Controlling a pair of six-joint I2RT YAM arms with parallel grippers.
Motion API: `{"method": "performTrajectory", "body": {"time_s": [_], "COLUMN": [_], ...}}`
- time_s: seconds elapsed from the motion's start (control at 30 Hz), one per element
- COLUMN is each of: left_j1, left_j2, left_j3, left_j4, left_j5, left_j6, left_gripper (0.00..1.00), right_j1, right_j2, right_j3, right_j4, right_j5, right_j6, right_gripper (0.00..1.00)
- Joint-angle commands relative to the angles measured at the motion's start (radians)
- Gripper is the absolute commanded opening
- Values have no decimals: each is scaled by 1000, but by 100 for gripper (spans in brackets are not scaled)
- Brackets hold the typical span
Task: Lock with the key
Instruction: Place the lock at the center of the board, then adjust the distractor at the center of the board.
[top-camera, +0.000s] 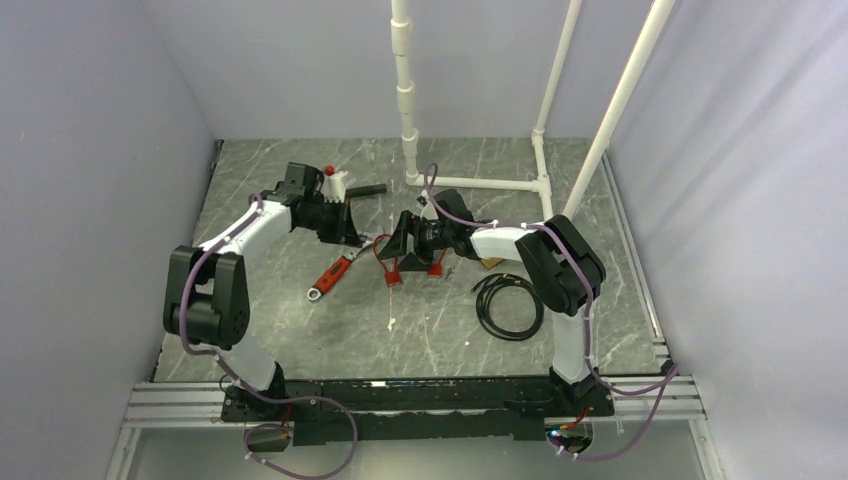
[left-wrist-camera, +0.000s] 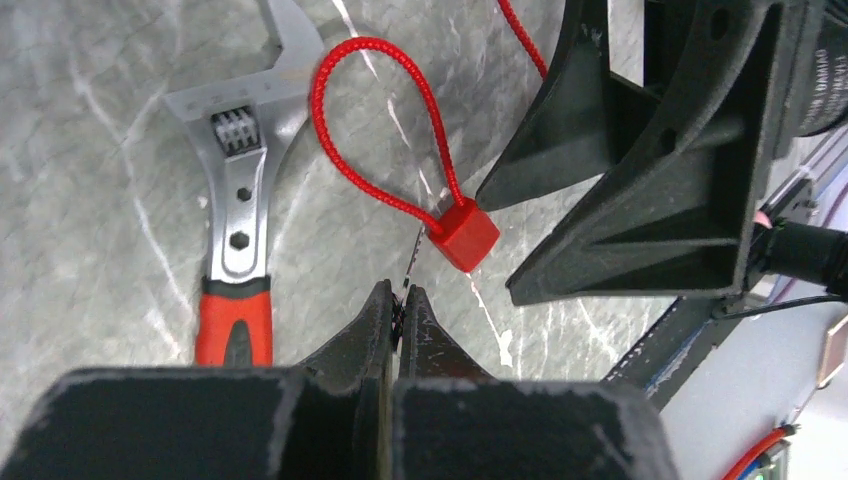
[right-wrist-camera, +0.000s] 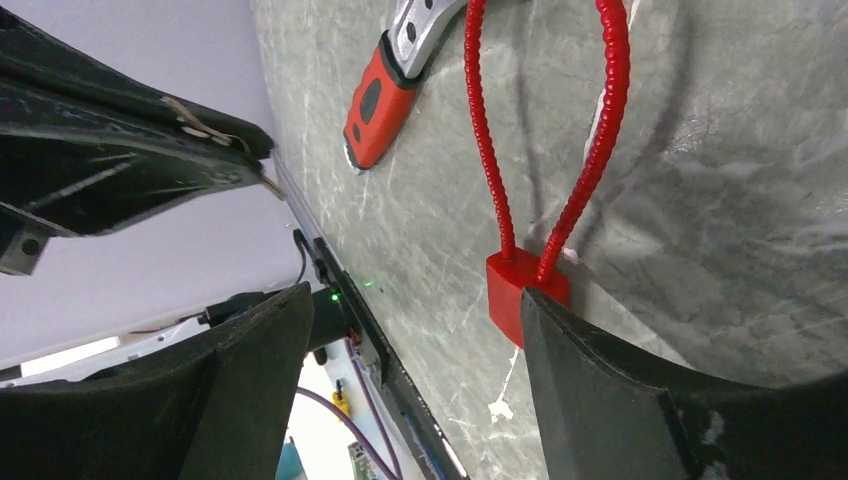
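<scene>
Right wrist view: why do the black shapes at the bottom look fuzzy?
Right wrist: those are the right fingers, too near the lens to focus; the red cable loop is sharp and throws a soft shadow. Left wrist: likewise, left fingers soft, red block crisp.

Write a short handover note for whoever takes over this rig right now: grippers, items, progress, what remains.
Left gripper: shut, pinching a thin metal piece, apparently the key.
Right gripper: open, with the cube of the red cable lock beside one finger, not clamped.
Lock: lying on the table, loop ends in the cube, key tip in the air, short of the cube.
Done: key gripped.
Left: steady the cube, insert the key, turn the key.
</scene>
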Motion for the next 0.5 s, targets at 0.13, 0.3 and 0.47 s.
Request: {"method": "performTrajectory", "body": {"time_s": [0.13,0.3,0.47], "left_j1": [-98,-120,-124], "left_j2": [131,208,265], "left_j3": [88,128,154], "left_j4": [-40,-45,-43], "left_j5": [-123,-175,-226], "left_j6": [73,73,124], "left_gripper": [0,0,0], "right_j1": [-4,-7,-5], "right_j2": [-61,-62,-43], "right_j3": [-7,-3,3], "right_j4": [5,-14,-11], "right_j5": [15,33,37], "right_j6": [4,-10,-8], "right_gripper": [78,80,81]}}
